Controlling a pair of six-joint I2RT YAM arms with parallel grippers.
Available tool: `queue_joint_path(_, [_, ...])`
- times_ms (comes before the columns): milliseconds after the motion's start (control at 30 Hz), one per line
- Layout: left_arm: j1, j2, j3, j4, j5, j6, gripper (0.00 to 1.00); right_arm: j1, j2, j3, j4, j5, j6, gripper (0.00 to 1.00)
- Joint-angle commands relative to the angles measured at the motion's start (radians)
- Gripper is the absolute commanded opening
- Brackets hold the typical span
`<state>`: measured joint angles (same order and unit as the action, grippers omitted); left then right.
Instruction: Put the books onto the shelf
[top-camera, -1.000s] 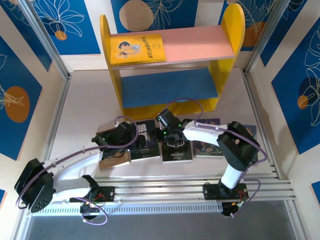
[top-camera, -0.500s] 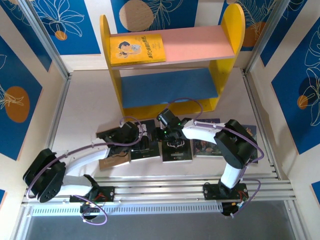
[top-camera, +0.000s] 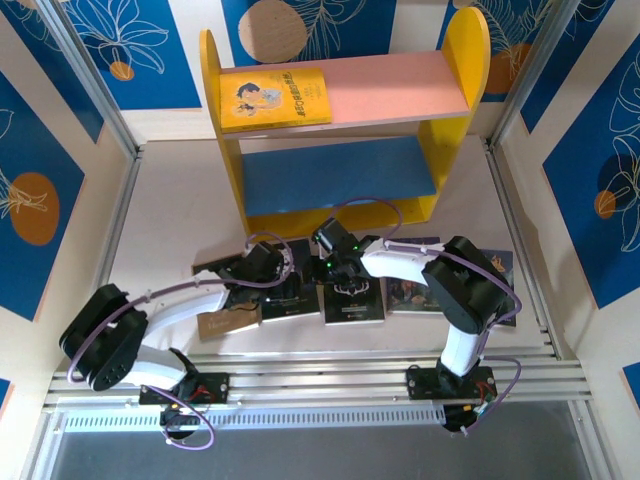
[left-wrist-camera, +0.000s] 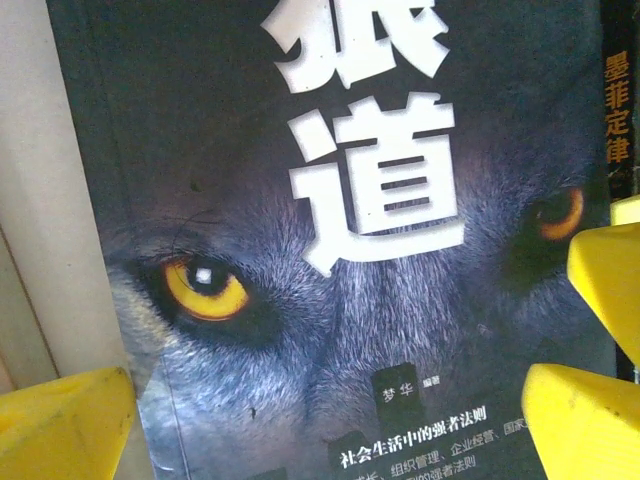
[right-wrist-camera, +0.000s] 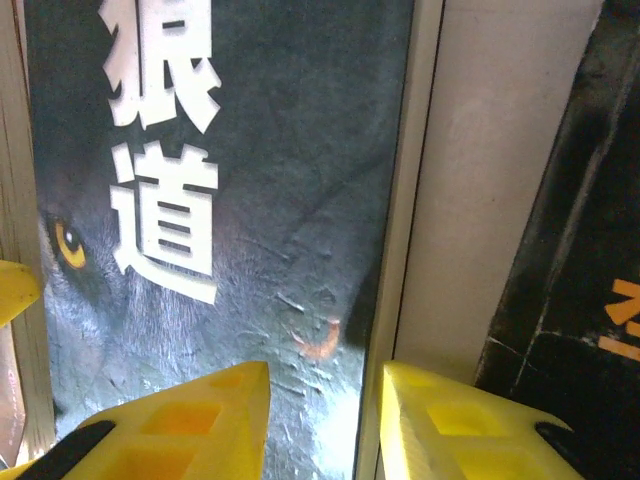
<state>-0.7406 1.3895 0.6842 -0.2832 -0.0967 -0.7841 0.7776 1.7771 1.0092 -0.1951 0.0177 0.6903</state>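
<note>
Your shelf (top-camera: 455, 70) stands at the far side of the bench (top-camera: 180, 210), its pink board (top-camera: 400, 90) above its blue board (top-camera: 340, 175). It is close to the books (top-camera: 355, 300), which lie flat in a row just ahead of the arm bases.

Both tools are on one book. The wolf-cover book (top-camera: 290, 300) is second from the left, with its long axis running from the arms towards the shelf. Your left tool (top-camera: 268, 262) hangs over its left part and your right tool (top-camera: 325, 265) over its right edge, so neither arm is clearly nearer.

In the left wrist view, the left tool (left-wrist-camera: 330, 410) has its jaws wide apart, with the cover (left-wrist-camera: 330, 300) flat beneath them. In the right wrist view, the right tool (right-wrist-camera: 325, 400) has only a narrow gap between its fingers. That gap straddles the book's right edge (right-wrist-camera: 385, 200), next to a bare strip of bench (right-wrist-camera: 470, 200). I cannot tell whether the fingers have gripped the edge yet.

You can read 狼道 in large white characters on the cover. Lower down are 梦华 and 社会生活中的强者法则. The neighbouring black book (left-wrist-camera: 620, 120) carries 墨菲定律 in orange.
</note>
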Motion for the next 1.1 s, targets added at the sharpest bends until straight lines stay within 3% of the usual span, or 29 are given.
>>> queue_joint_path(0, [0.013,0.021,0.031,-0.007,0.0,0.019,0.99,-0.002,0.018,0.023,-0.026,-0.018,-0.009,0.34])
queue_joint_path(667, [0.037,0.13,0.076,-0.022,-0.035,0.029,1.0,0.011,0.057,0.035,-0.033,-0.021,-0.012,0.27])
queue_joint_path(1067, [0.037,0.164,0.099,0.033,0.051,0.055,0.98,0.014,0.067,0.013,-0.02,-0.035,-0.003,0.21])
